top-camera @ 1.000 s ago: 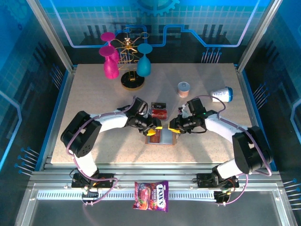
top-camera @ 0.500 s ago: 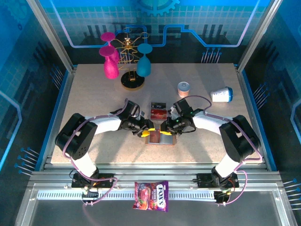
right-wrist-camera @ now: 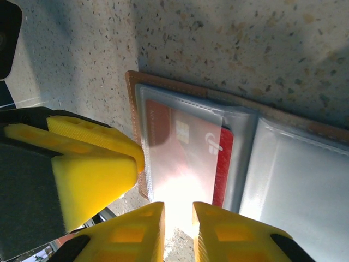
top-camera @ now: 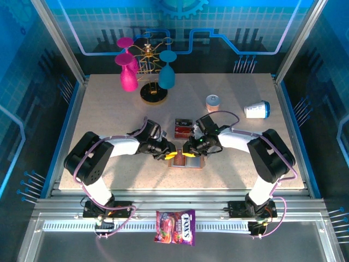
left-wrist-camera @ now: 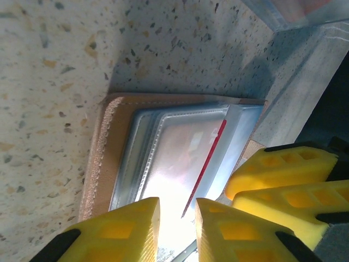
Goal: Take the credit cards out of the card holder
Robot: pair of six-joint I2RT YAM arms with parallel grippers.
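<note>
Both arms are down on the card holder [top-camera: 194, 162], which lies open and flat on the table [top-camera: 109, 109], a little toward six o'clock of centre. A clear box [top-camera: 184, 129] sits just off its twelve o'clock side. The left pincer [left-wrist-camera: 177, 206] reaches in from nine o'clock and the right pincer [right-wrist-camera: 178, 212] from three, their yellow tips almost nose to nose over the wallet's nine o'clock half. On the left wrist camera the jaws stand only a narrow slit apart, right above the shiny clear sleeves. A red credit card [left-wrist-camera: 210, 157] shows there as a thin line, edge-on, its near end running straight into that slit (whether the pads actually pinch it, I cannot tell). On the right wrist camera it is much the same: jaws a thin gap apart, tips at the edge of the clear pocket, and a red credit card [right-wrist-camera: 188, 144] lying flat under the plastic. Whether anything is gripped there, I cannot tell either. The left pincer's yellow finger sits just at nine o'clock of that pocket.
</note>
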